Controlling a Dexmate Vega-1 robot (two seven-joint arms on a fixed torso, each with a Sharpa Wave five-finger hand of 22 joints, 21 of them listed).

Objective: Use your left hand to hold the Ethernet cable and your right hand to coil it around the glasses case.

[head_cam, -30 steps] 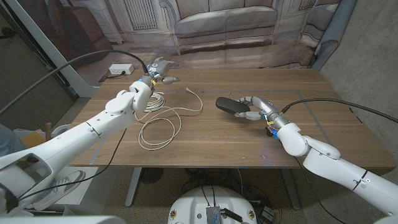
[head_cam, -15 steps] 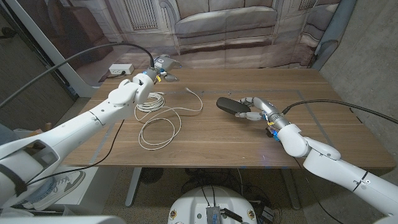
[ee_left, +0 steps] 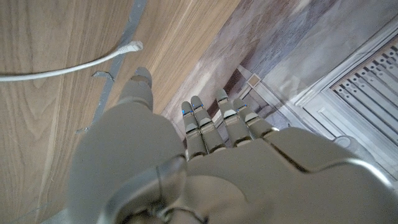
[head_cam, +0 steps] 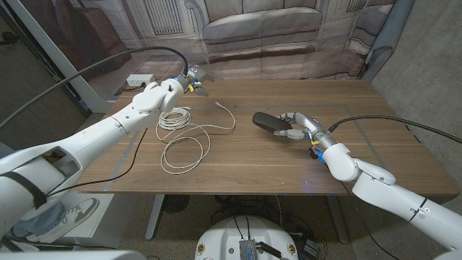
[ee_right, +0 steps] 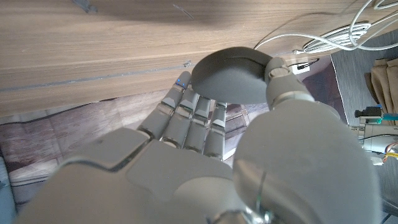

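Observation:
The white Ethernet cable lies loose on the table's left half, with a tight coil at the back and a wide loop nearer me. Its plug end points toward the middle and also shows in the left wrist view. My left hand hovers past the coil near the table's far edge, fingers stretched out side by side, holding nothing. My right hand grips the black glasses case right of centre, between thumb and fingers.
A white power strip lies on the table's far left corner. A printed backdrop hangs close behind the table's far edge. Black cables run along both arms.
My left hand has moved away from the coil, toward the far edge and a little to the right. The right hand and the case have hardly shifted.

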